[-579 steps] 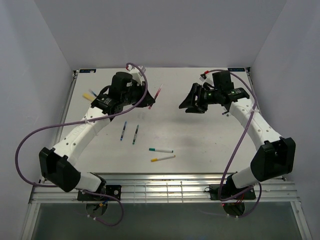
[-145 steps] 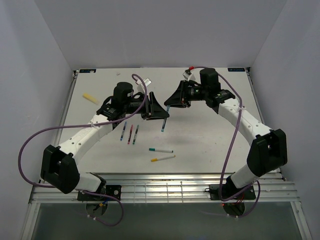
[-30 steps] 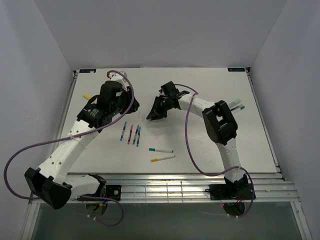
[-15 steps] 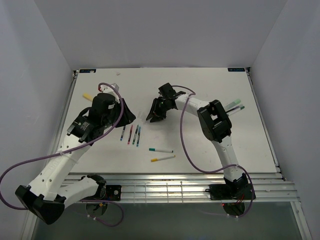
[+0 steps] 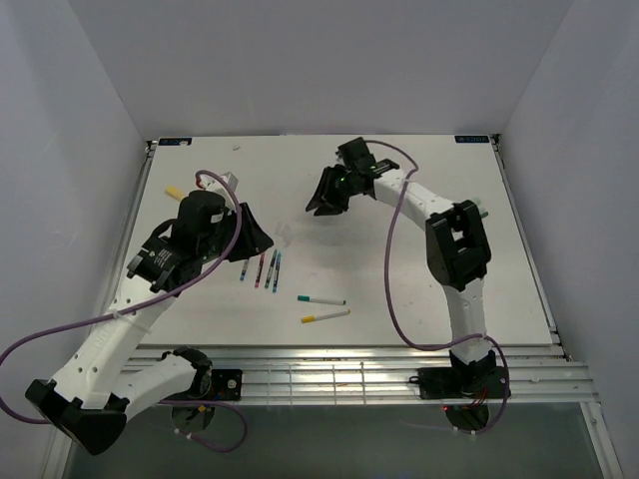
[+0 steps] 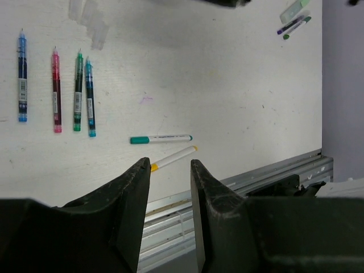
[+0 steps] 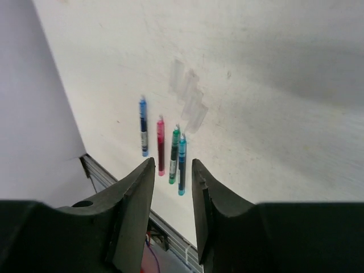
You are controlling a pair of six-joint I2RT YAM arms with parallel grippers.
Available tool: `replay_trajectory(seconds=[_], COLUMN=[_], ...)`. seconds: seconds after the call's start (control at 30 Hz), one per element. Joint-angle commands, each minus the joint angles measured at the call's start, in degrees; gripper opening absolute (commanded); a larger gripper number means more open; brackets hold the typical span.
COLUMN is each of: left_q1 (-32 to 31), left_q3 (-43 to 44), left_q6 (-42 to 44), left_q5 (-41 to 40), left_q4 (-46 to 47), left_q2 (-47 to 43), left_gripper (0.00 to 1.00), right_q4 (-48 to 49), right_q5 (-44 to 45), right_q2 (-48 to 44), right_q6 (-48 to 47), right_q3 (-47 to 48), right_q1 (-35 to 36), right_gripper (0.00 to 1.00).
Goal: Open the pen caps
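Note:
Four slim pens lie side by side: blue [image 6: 22, 77], red [image 6: 57, 91], green [image 6: 78, 91] and teal [image 6: 90, 96], bare tips pointing away from the table's front edge. Several clear caps [image 7: 187, 96] lie loose just beyond them. Two white pens lie nearer the front, one with a green cap [image 6: 138, 140], one with a yellow cap [image 6: 153, 166]. My left gripper [image 5: 255, 238] hovers open and empty left of the row. My right gripper [image 5: 324, 195] hangs open and empty farther back, its wrist view looking down on the row [image 7: 170, 148].
A yellow highlighter [image 5: 175, 192] lies at the far left of the white table [image 5: 419, 279]. More pens and a pale-green highlighter [image 6: 296, 16] lie at the right side. The metal rail [image 5: 329, 371] runs along the front edge.
My right gripper has partly closed and moved down, toward the pen row. My left gripper has swung from the back right toward the row.

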Motion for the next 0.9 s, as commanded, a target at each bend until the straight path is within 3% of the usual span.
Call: replay_trajectory(seconds=[0.0, 0.2, 0.43, 0.7, 0.87], left_q1=[-0.04, -0.04, -0.04, -0.04, -0.04], left_q3=[-1.96, -7.49, -13.39, -11.63, -11.28], left_q6=[1.98, 8.65, 9.81, 12.71, 13.24], left_q5=[3.8, 7.75, 12.94, 13.21, 13.82], left_q4=[0.28, 2.91, 9.95, 10.56, 12.14], left_q2=[-2.28, -3.6, -4.75, -0.18, 3.78], left_gripper=[0.45, 0.47, 0.49, 0.5, 0.49], right_q4=[-4.22, -13.54, -19.96, -25.05, -27.61], right_q5=[3.92, 11.38, 20.18, 35.81, 39.44], right_q2=[-10.3, -14.35, -14.35, -10.15, -6.54], right_q6=[-3.23, -8.33, -11.32, -9.92, -9.3], right_q3=[1.19, 0.58, 0.84, 3.64, 6.11], right_q1=[-9.35, -22.72, -34.83, -39.61, -40.05], right_gripper=[0.39, 0.39, 0.37, 0.33, 0.3])
